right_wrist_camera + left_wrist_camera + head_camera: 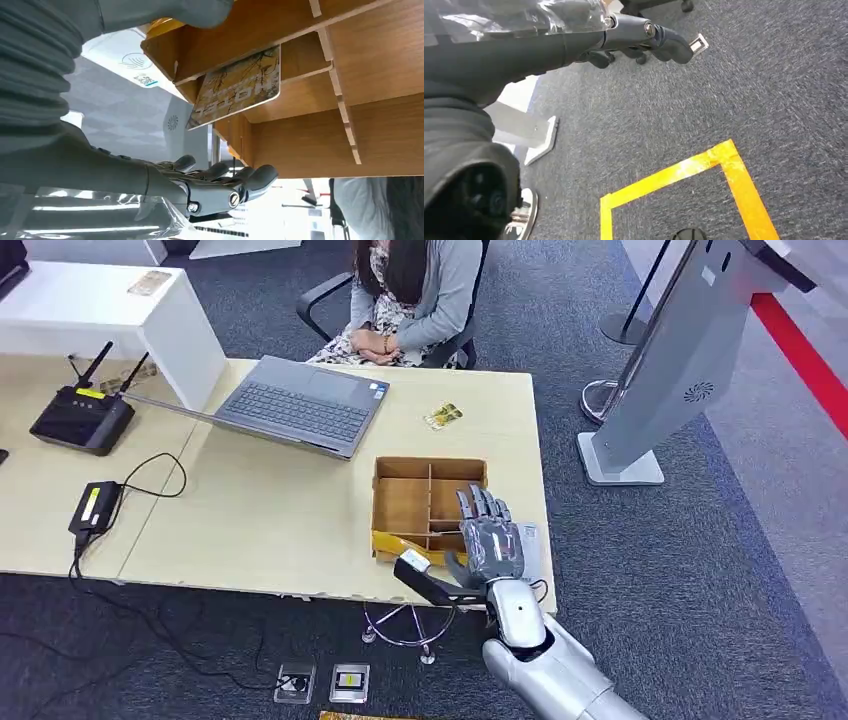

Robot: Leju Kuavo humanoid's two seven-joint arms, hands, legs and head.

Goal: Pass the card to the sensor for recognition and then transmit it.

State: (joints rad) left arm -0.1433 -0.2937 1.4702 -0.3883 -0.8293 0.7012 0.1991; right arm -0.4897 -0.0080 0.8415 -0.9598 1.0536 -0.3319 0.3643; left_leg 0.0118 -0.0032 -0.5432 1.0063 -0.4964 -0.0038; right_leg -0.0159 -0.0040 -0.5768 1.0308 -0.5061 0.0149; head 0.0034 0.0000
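A wooden box [405, 502] with several compartments stands at the table's front right corner. In the right wrist view a yellow patterned card [240, 87] printed "HOTEL" leans inside one compartment of the box [380, 60]. My right hand [490, 540] hovers over the box's near right part with its fingers spread and holds nothing. In its wrist view, my right hand [150, 185] has the thumb on one side of the card and the fingers [225, 182] on the other, apart from it. A white sensor pad [530, 540] lies beside the box. My left hand [574, 40] hangs over the carpet, holding nothing.
A second yellow card [443, 416] lies on the table beyond the box. An open laptop [300, 405] sits before a seated person [405, 300]. A router [80, 418] and power adapter [95, 505] lie at the left. A grey kiosk [680, 360] stands right of the table.
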